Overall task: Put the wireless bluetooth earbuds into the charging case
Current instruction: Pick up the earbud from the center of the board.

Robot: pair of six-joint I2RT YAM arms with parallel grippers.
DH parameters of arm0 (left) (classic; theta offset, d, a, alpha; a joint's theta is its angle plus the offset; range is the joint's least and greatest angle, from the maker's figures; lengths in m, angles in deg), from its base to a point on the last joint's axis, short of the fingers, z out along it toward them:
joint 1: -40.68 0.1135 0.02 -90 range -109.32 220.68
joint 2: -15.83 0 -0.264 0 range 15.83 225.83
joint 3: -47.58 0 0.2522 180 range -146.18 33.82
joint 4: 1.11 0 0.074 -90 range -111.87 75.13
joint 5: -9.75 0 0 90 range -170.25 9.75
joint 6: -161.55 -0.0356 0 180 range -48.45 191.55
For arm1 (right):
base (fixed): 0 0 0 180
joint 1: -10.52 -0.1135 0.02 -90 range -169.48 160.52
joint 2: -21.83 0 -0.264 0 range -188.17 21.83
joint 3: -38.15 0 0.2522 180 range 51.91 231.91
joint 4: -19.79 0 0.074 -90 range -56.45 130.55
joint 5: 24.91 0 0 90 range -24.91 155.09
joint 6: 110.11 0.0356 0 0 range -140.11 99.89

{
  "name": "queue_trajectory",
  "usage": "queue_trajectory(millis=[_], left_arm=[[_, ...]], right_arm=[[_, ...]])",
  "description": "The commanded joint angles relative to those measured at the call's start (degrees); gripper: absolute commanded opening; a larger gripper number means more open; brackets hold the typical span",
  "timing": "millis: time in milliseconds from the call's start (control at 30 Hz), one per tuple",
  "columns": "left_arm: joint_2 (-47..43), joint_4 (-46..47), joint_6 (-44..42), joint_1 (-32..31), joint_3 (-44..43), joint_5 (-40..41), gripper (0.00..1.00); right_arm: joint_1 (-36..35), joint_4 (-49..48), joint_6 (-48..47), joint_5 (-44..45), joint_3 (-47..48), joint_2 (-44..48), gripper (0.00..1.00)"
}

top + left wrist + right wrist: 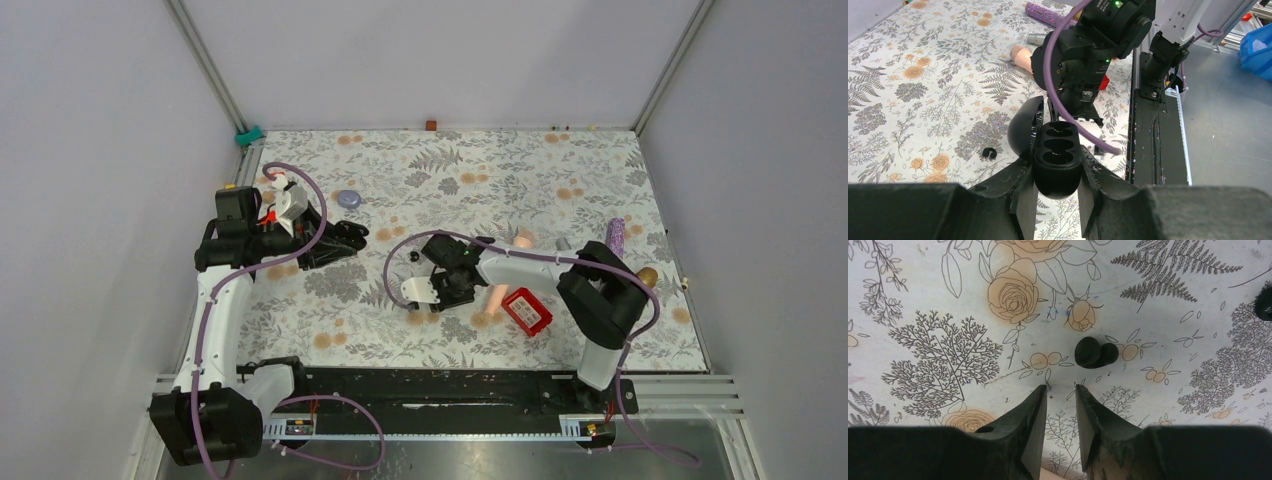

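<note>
Between the closed fingers of the left gripper (1057,169) sits the charging case (1057,150), lid open, wells empty. The right gripper (1060,390) holds nothing in its narrowly parted fingers; one earbud (1095,352) lies on the floral mat (923,300) just beyond them at one o'clock. We judge the pickup is in hand: advance, straddle the bud, pinch. We read no writing anywhere.

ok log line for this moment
left gripper: shut on charging case, lid open, sockets empty | right gripper: open, earbud on table just ahead, not gripped

Glossy plastic charging case (1057,172); table (948,75) looks cloth-covered.
</note>
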Motion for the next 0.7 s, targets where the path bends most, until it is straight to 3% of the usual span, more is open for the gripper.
queue_trajectory(millis=[0,167,267,667], left_arm=[[-0.62,1.45,-1.14,0.38,-0.37,-2.66,0.0],[-0.69,1.44,-1.11,0.46,-0.37,-2.61,0.0],[-0.88,1.46,-1.06,0.51,-0.38,-2.72,0.0],[-0.36,1.47,-0.95,0.73,-0.55,-2.71,0.0]], right_arm=[[-0.54,6.38,9.76,1.08,8.49,-2.62,0.36],[1.96,17.28,26.37,-4.05,19.56,-6.83,0.37],[5.03,19.72,32.34,-8.66,21.34,-7.25,0.35],[18.15,9.12,57.86,-25.51,12.77,-6.43,0.36]])
